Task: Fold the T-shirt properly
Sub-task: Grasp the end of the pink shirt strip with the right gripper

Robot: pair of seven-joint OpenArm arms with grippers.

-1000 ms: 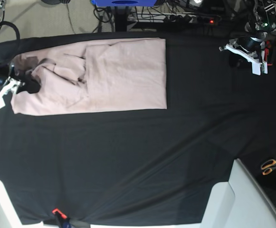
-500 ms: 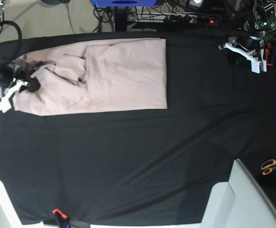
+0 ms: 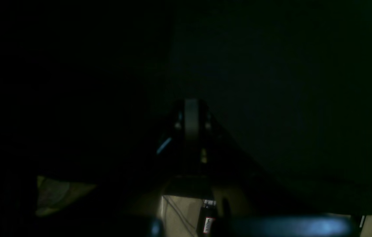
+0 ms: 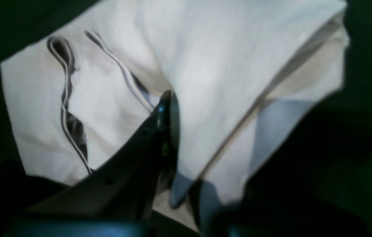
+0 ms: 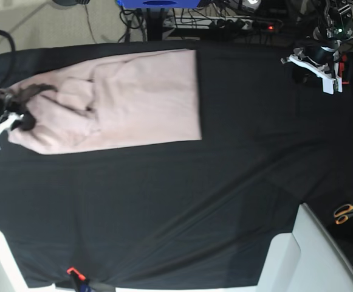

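The pale pink T-shirt (image 5: 133, 97) lies partly folded into a long band on the black tablecloth (image 5: 182, 207) at the upper left of the base view. Its left end is bunched and creased. My right gripper (image 5: 9, 120) is at that left end, shut on a fold of the shirt. In the right wrist view the dark finger (image 4: 158, 118) presses into the cloth (image 4: 225, 65), which is pulled taut. My left gripper (image 5: 315, 64) hovers over the far right of the table, away from the shirt. The left wrist view is very dark; its fingers (image 3: 191, 121) look pressed together and empty.
Orange-handled scissors (image 5: 346, 213) lie at the right edge. A pale grey box (image 5: 310, 255) covers the lower right corner. An orange clip (image 5: 73, 271) holds the cloth at the bottom edge. Cables and a blue object (image 5: 158, 3) sit beyond the top edge.
My right gripper has moved left and slightly down, dragging the whole shirt left across the cloth. The shirt's right edge shifted left. The left arm has barely moved.
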